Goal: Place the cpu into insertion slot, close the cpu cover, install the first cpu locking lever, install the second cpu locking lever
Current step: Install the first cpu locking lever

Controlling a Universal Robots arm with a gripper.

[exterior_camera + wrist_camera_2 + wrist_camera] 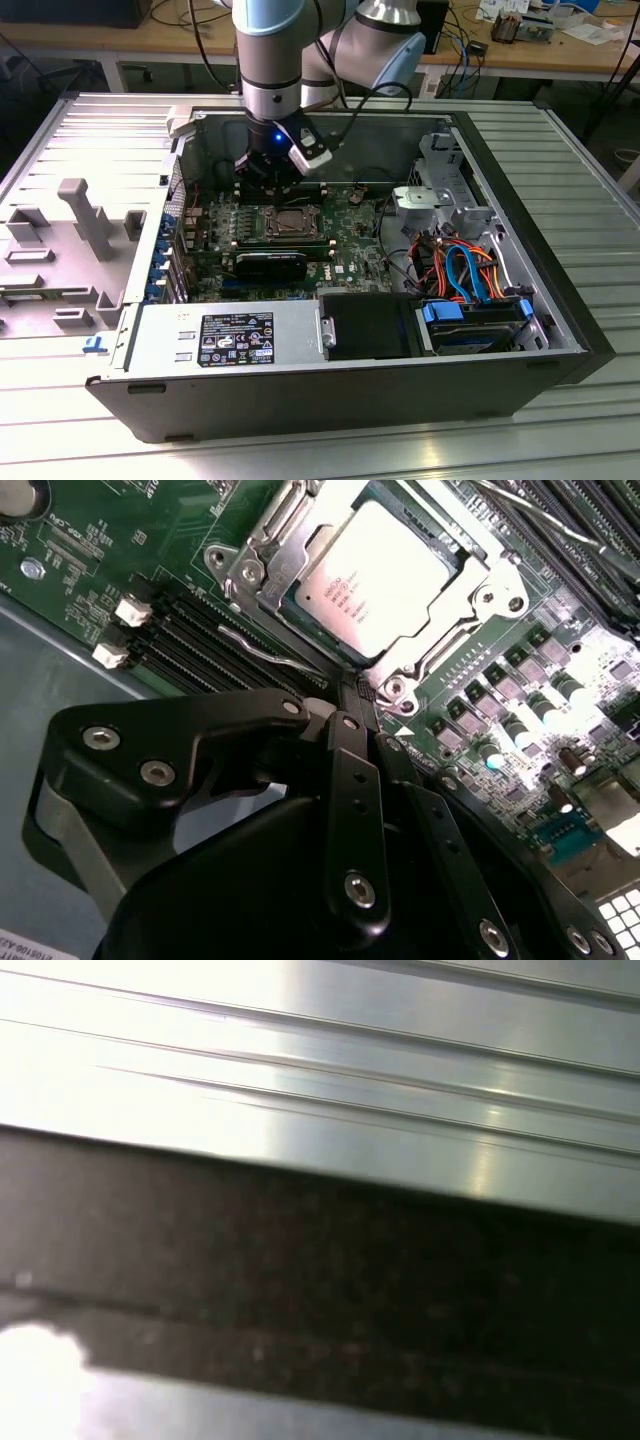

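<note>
The end effector (352, 688) hangs low inside the open computer case (330, 400). Its black fingers (345, 750) are pressed together and hold nothing. In the second wrist view its tip is just beside one corner of the insertion slot (250, 575), close to the end of a thin metal lever (265, 650) that runs along one side of the slot. I cannot tell whether the tip touches the lever or whether the lever is latched.

The cpu (385, 575) lies flat in the slot. Its top is a dull silver-grey square with small print, and it shines under the light. The cpu cover (480, 580), a thin silvery frame, is folded down around it, so the chip shows through the large central opening. The cpu is just beyond the fingertips, near but apart from them.

Around the slot is the green motherboard (120, 540), with black memory slots (190, 640) just beside the lever.

In the exterior view the end effector (268, 190) stands above the far edge of the slot. A long black heatsink block (272, 265) lies on the near side of the slot, and a grey power supply (230, 340) sits at the front of the case. The case rests on a ribbed metal worktop (560, 420).
</note>
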